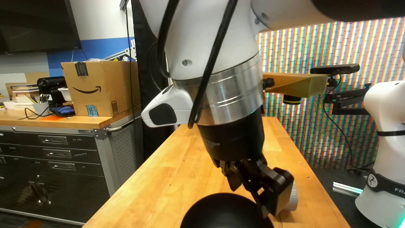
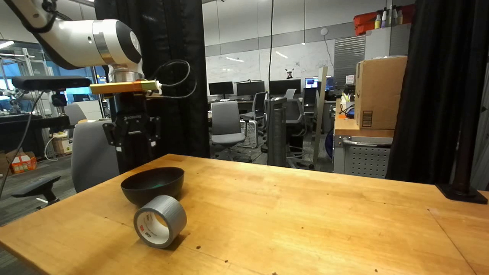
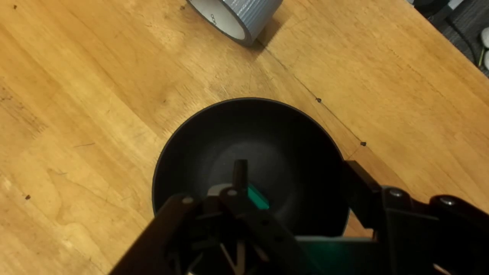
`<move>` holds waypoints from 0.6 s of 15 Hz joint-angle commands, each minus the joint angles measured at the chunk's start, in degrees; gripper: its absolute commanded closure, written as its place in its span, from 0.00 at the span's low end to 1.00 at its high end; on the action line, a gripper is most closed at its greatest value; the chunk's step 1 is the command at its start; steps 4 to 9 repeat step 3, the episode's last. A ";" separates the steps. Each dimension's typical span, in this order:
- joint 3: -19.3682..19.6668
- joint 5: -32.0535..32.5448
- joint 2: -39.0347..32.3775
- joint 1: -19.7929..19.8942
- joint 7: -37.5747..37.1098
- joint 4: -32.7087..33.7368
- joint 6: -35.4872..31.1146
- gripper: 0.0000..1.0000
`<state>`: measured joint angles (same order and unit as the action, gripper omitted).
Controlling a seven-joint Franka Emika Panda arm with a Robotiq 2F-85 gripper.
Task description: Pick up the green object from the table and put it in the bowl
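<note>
The small green block (image 3: 258,197) lies inside the black bowl (image 3: 248,109), partly hidden behind a gripper finger in the wrist view. A bit of the green block (image 2: 157,186) also shows inside the bowl (image 2: 133,193) in an exterior view. The bowl (image 1: 226,212) stands on the wooden table (image 2: 290,214); in another exterior view its lower part is cut off and the block is out of sight. My gripper (image 3: 297,177) is open and empty, its fingers spread wide above the bowl. The gripper also shows over the bowl in both exterior views (image 1: 251,198) (image 2: 136,148).
A silver-grey tape roll (image 2: 174,215) lies on its side on the table close to the bowl; it also shows at the top of the wrist view (image 3: 258,17). A cardboard box (image 1: 98,88) stands on a separate cabinet. A second white arm (image 1: 383,142) stands beyond the table's edge.
</note>
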<state>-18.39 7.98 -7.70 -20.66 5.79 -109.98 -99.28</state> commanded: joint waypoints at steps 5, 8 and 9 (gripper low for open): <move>-0.25 0.04 -0.17 0.18 -0.07 0.34 0.27 0.34; -0.25 0.04 -0.17 0.18 -0.07 0.34 0.27 0.34; -0.25 0.04 -0.17 0.18 -0.07 0.34 0.27 0.34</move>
